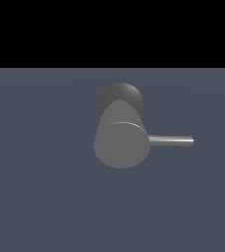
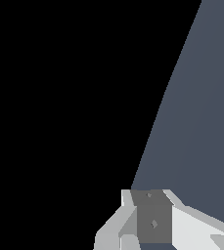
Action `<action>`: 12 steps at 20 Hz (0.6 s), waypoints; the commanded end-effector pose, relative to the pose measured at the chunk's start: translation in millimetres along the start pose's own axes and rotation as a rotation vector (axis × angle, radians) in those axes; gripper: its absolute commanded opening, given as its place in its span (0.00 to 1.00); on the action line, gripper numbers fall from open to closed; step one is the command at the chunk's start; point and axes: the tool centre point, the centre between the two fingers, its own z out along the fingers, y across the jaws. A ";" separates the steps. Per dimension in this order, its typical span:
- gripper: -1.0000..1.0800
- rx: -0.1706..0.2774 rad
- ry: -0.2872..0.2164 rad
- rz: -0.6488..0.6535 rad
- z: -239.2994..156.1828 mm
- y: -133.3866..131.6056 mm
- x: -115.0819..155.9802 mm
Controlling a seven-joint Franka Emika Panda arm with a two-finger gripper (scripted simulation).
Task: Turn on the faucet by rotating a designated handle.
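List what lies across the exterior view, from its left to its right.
Bare grey surface → faucet, its flat round end face toward the camera → handle, pointing to the exterior view's right → bare surface again.

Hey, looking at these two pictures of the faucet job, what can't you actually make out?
- White claw, wrist view: only part of it shows, cut by the picture's edge, so open or shut cannot be told.
- Exterior view: the claw and arm are out of frame, so their distance from the thin shiny grey handle rod is unknown.
- Thick matte grey faucet cylinder, exterior view: it covers part of its own darker base.
- Wrist view: neither faucet nor handle appears.
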 end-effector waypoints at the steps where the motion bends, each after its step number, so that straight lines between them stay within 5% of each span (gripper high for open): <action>1: 0.00 0.077 0.080 0.049 -18.9 10.6 16.9; 12: 0.00 0.341 0.414 0.337 -93.7 105.3 70.0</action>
